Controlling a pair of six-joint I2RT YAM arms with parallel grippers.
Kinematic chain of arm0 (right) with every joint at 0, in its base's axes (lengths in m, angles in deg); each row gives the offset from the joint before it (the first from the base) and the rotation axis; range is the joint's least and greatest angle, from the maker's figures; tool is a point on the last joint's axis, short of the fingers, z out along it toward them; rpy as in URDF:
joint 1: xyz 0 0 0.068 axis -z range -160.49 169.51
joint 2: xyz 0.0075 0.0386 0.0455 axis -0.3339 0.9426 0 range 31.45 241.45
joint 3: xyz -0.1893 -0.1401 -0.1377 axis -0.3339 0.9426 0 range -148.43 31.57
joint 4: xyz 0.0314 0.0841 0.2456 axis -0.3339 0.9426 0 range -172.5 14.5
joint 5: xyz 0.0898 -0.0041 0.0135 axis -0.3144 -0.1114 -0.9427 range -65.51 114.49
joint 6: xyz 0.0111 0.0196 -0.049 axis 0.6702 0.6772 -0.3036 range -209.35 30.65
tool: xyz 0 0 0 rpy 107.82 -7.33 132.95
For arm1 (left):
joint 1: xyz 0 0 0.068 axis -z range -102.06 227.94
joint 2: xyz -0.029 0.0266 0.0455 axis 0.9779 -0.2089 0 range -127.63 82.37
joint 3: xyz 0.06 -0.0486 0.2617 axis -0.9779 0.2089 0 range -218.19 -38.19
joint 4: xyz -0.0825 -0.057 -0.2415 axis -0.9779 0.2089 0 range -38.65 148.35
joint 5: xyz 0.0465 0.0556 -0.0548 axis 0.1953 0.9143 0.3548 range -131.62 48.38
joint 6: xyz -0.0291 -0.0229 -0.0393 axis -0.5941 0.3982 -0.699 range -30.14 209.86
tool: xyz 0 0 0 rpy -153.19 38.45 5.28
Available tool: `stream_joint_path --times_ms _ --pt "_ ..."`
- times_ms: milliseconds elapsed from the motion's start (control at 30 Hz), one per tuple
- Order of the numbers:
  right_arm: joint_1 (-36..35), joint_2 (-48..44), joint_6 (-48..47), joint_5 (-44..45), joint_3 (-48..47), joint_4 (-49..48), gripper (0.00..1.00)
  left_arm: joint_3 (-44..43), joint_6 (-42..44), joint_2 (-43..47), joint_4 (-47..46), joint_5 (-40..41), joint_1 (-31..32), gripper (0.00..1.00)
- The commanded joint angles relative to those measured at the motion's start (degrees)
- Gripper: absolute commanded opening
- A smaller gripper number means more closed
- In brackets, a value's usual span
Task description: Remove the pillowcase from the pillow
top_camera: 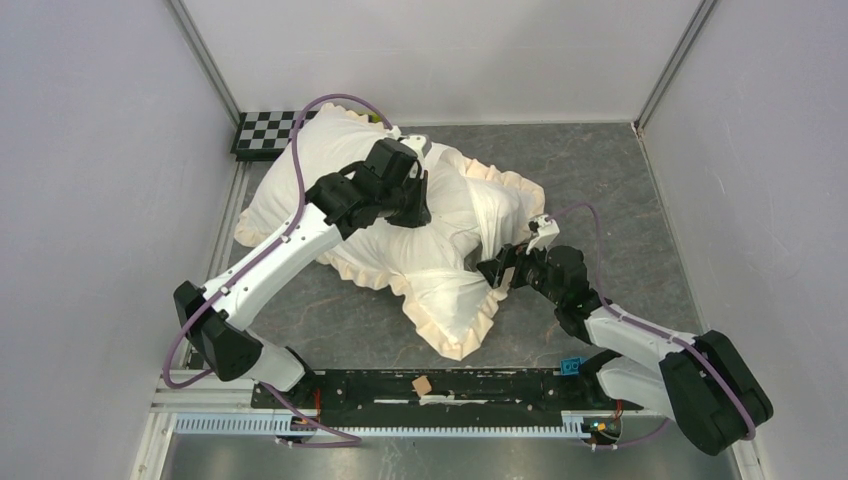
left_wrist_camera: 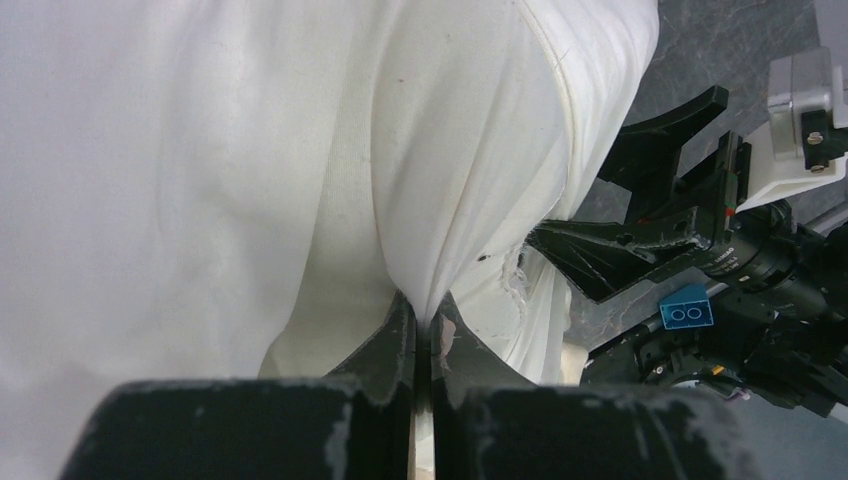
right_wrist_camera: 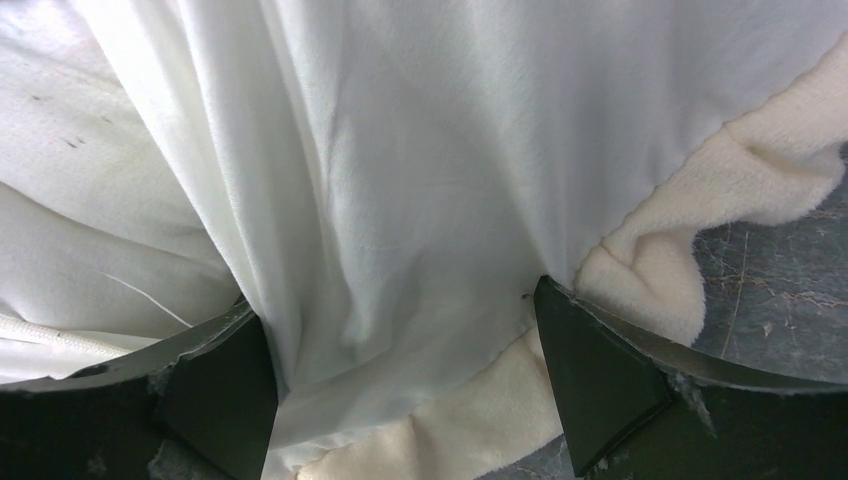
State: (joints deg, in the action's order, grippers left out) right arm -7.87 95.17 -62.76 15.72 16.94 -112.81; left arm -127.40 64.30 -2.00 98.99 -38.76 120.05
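The plump off-white pillow [top_camera: 290,175] lies at the back left, partly out of the cream pillowcase [top_camera: 450,300], whose ruffled frill [top_camera: 480,325] trails toward the front. No grey face shows. My left gripper [top_camera: 415,205] is over the middle of the bundle, shut on a pinched fold of smooth white pillow fabric [left_wrist_camera: 450,200]; its tips meet in the left wrist view [left_wrist_camera: 430,312]. My right gripper [top_camera: 500,268] is at the pillowcase's right edge, open wide [right_wrist_camera: 405,390], with white cloth [right_wrist_camera: 400,200] and cream frill [right_wrist_camera: 660,250] between its fingers [right_wrist_camera: 600,380].
A checkerboard [top_camera: 262,130] lies at the back left corner. White walls close in on three sides. A black rail [top_camera: 440,385] with a small tan block [top_camera: 421,385] runs along the front. A blue block [top_camera: 571,365] sits by the right arm's base. Grey tabletop [top_camera: 600,170] shows at the right.
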Motion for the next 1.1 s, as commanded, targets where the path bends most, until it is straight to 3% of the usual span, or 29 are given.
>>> stream_joint_path --times_ms 0,200,367,600,900,1067 --pt "0.66 -1.94 -6.44 2.1 1.61 13.06 0.93 0.15 3.24 4.36 -8.35 2.35 -2.03 0.05" --pt "-2.06 -8.04 -7.87 -12.16 1.57 6.88 0.98 6.57 0.58 1.59 -15.71 -0.27 -0.34 0.04" --pt "-7.46 -6.4 -5.49 -8.81 -1.34 11.19 0.98 3.61 -0.1 -2.56 -17.53 -0.5 1.17 0.03" --pt "-14.02 -4.01 -1.91 -10.47 1.68 5.78 0.97 -0.72 2.06 -5.57 -15.73 3.0 1.49 0.03" --pt "-27.81 -3.61 -9.04 -1.58 -4.61 13.53 0.98 -3.69 2.88 -12.2 -15.55 4.49 1.23 0.02" --pt "-33.02 1.49 -11.11 4.11 -6.03 16.88 0.98 -8.49 1.45 -15.21 -14.65 2.44 -1.51 0.02"
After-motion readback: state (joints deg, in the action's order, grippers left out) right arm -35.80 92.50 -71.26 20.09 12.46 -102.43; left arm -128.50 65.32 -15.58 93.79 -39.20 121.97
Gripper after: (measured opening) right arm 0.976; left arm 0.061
